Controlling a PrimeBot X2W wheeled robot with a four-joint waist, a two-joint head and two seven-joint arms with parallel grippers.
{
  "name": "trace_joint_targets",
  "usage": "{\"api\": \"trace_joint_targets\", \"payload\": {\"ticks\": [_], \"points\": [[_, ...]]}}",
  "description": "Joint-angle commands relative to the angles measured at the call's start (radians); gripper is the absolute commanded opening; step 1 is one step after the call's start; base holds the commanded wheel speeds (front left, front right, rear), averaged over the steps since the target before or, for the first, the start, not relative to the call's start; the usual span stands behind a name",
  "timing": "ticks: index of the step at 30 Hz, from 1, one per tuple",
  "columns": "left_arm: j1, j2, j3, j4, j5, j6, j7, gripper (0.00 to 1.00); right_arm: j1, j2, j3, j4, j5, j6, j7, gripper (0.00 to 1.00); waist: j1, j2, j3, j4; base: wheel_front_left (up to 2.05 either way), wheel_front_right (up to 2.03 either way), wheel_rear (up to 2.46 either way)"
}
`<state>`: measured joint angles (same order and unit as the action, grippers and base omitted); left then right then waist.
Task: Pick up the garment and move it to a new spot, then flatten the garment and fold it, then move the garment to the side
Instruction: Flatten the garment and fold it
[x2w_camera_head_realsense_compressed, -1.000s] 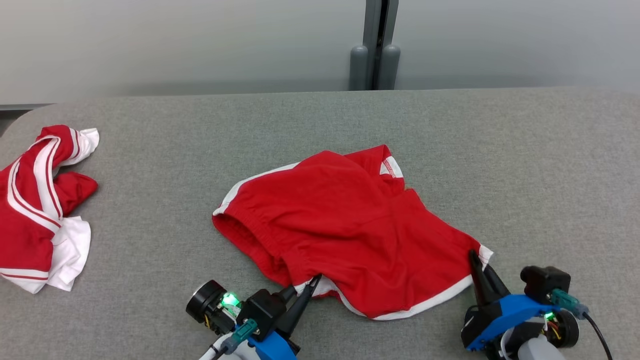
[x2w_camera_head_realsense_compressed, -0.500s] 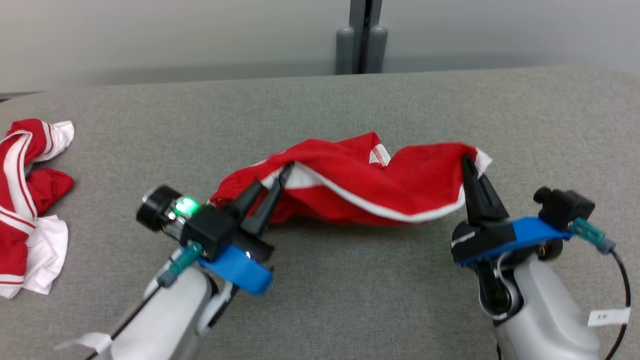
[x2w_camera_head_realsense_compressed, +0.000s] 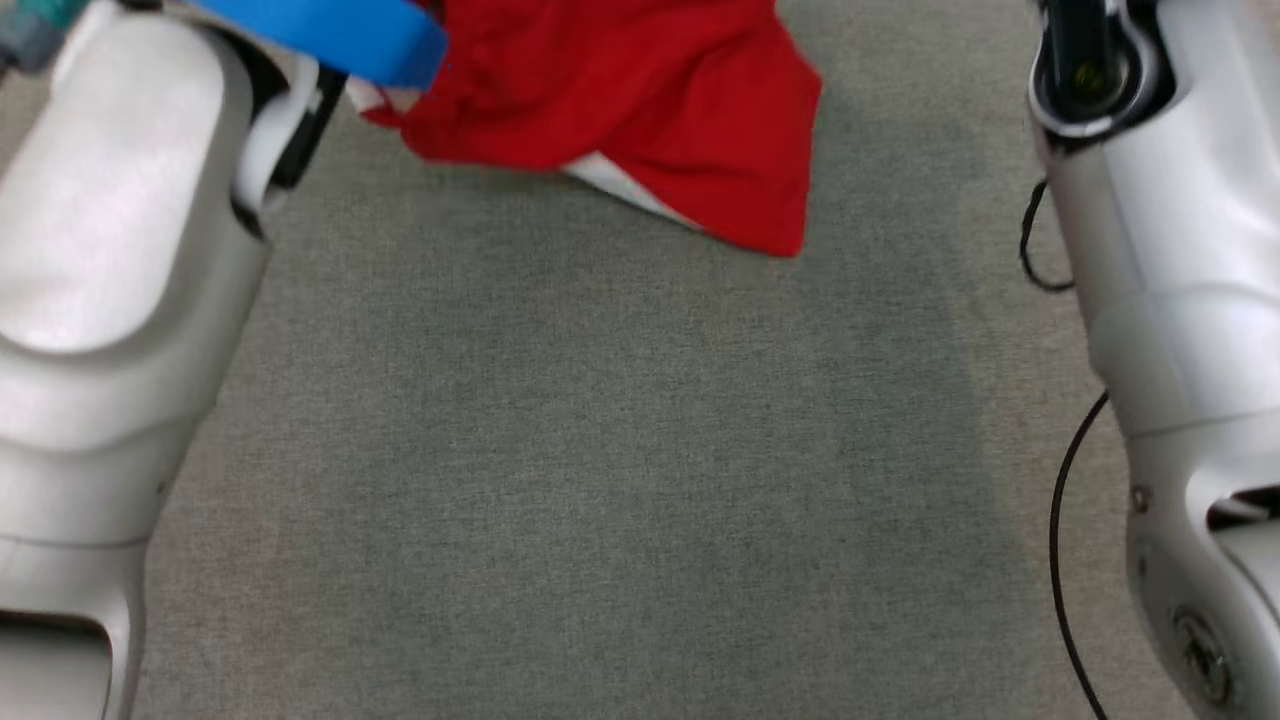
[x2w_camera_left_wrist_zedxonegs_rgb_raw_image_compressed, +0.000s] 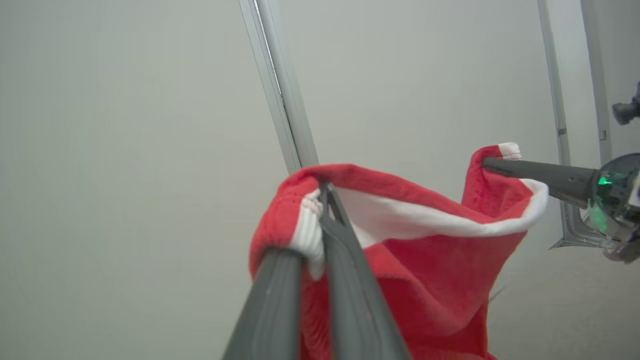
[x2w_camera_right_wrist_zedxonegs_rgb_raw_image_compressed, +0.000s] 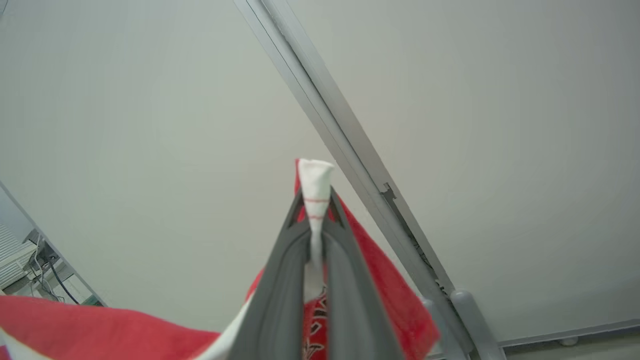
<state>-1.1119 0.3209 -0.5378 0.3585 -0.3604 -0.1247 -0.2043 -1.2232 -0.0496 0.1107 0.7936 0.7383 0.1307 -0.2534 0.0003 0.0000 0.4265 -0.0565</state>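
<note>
Closest to us, our pale left forearm (x2w_camera_head_realsense_compressed: 110, 220) and right forearm (x2w_camera_head_realsense_compressed: 1180, 250) frame the bare grey tabletop (x2w_camera_head_realsense_compressed: 600, 450), with a black cable (x2w_camera_head_realsense_compressed: 1060, 520) looping beside the right one. Further out, the red garment (x2w_camera_head_realsense_compressed: 640, 110) hangs bunched over the tabletop, slung between both hands. We can't tell which tabletop edge it is nearest, or whether its lowest fold touches. Our left hand (x2w_camera_left_wrist_zedxonegs_rgb_raw_image_compressed: 320, 210) is pinched tight on a white-trimmed hem corner. Our right hand (x2w_camera_right_wrist_zedxonegs_rgb_raw_image_compressed: 316, 210) is clamped fully on another white-banded corner, cloth poking past its tips. White edging sags between the two grips. Beyond, there's a plain pale wall (x2w_camera_left_wrist_zedxonegs_rgb_raw_image_compressed: 125, 125) with a grey post (x2w_camera_left_wrist_zedxonegs_rgb_raw_image_compressed: 280, 85).
</note>
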Motion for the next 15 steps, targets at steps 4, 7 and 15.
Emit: {"api": "trace_joint_targets", "payload": {"ticks": [4,7,15], "points": [[-0.202,-0.028,-0.036,0.095,-0.026,-0.005,-0.021,0.00,-0.205,-0.024,-0.037,0.086,-0.057,0.000,-0.009,0.00,-0.0003,0.0000,0.062,0.020,0.00,0.00,0.00],[-0.319,-0.035,-0.067,0.160,-0.059,-0.005,-0.034,0.00,-0.304,-0.035,-0.052,0.129,-0.076,0.000,-0.011,0.00,-0.0003,0.0000,0.073,0.006,0.00,0.00,0.00],[-0.434,-0.043,-0.136,0.254,-0.134,-0.005,-0.060,0.00,-0.404,-0.033,-0.038,0.191,-0.127,0.000,-0.012,0.00,-0.0003,0.0000,0.084,-0.027,0.00,0.00,0.00]]}}
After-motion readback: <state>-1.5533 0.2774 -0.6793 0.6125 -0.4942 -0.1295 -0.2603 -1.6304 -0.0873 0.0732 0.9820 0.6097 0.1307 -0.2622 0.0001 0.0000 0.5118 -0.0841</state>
